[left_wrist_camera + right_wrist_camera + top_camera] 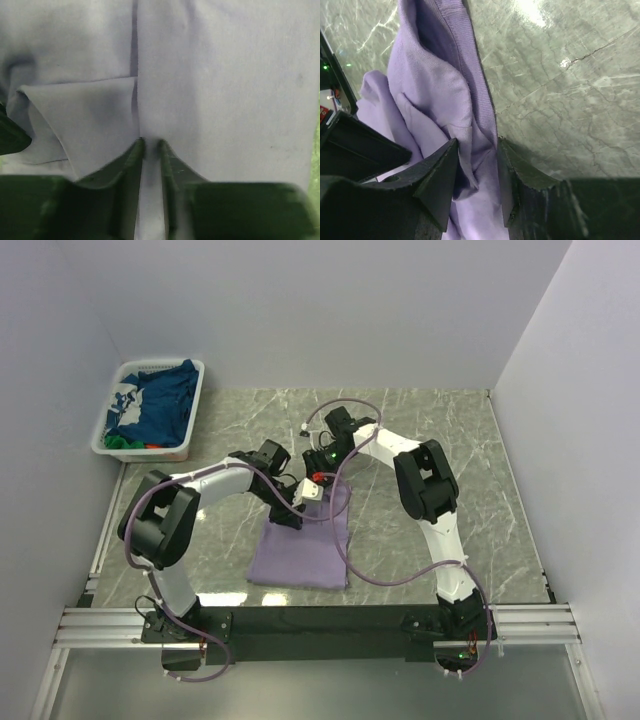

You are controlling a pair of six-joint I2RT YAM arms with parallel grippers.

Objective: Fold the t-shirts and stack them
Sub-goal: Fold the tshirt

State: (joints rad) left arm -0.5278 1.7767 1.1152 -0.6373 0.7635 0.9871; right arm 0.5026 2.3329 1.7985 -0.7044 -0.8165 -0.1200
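at the far left corner stands a white slatted plastic basket (140,452), holding a navy blue t-shirt with white print (160,405), with a bit of green cloth (120,443) and a speck of red at its near edge; these are not yet folded. moving right, the left gripper (288,512) (150,150) is down on the left part of the large plain lavender-purple t-shirt (300,555) (225,75) (430,85), which lies as a narrow folded panel on the grey-green marbled table (450,440) between the two arms. its jaws are drawn narrow, with a thin strip of lavender cloth in the slit between them, seemingly pinched, right where a fold line runs up the cloth. a loose flap lies beside its left finger. just to the right, the right gripper (312,495) (477,150) has a thick bunch of the same shirt's hem edge between its part-open jaws, close above the table. the step looks like a fold with both grippers on the far end of the shirt. the risk is uneven grip: the right would hold a wad of several layers while the left holds only a thin edge, so a pull could slip the left side free and skew the fold. the loose flap could also get trapped as a crease. with the grippers so close together, they might knock into each other.
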